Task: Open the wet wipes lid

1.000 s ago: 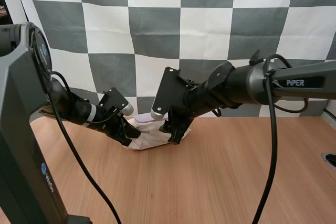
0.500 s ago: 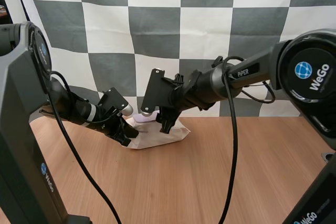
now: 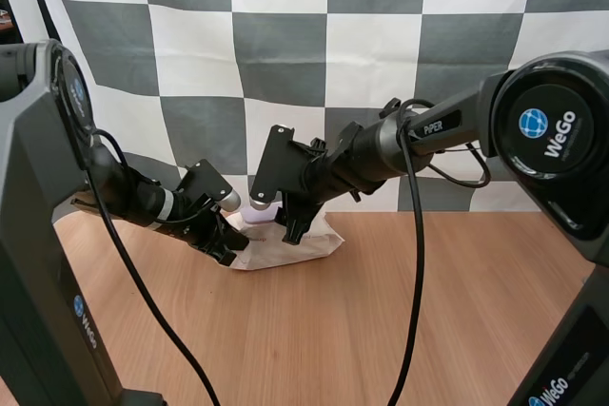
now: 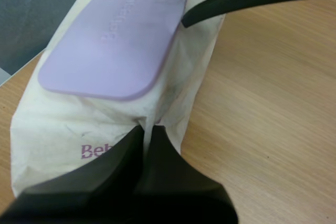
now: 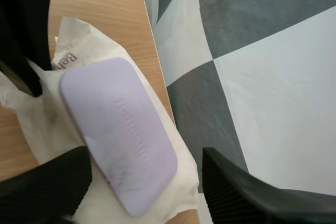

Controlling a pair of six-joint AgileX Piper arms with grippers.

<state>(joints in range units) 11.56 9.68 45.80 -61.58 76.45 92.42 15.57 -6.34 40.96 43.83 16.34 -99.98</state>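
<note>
A white pack of wet wipes lies on the wooden table by the backdrop. Its lilac lid lies flat and closed on top. My left gripper is shut on the wrapper at the pack's near end, below the lid; in the high view it sits at the pack's left end. My right gripper is open and straddles the far end of the lid, one finger on each side. In the left wrist view one of the right arm's fingertips touches the lid's edge. From above, the right gripper hangs over the pack.
The wooden table spreads in front and to the right of the pack. The backdrop's cloth stands close behind the pack. Both arms reach in from either side and meet at the pack.
My right gripper has swung left and back, from the pack's right end to over the lid. The left gripper and the pack stay where they were.
</note>
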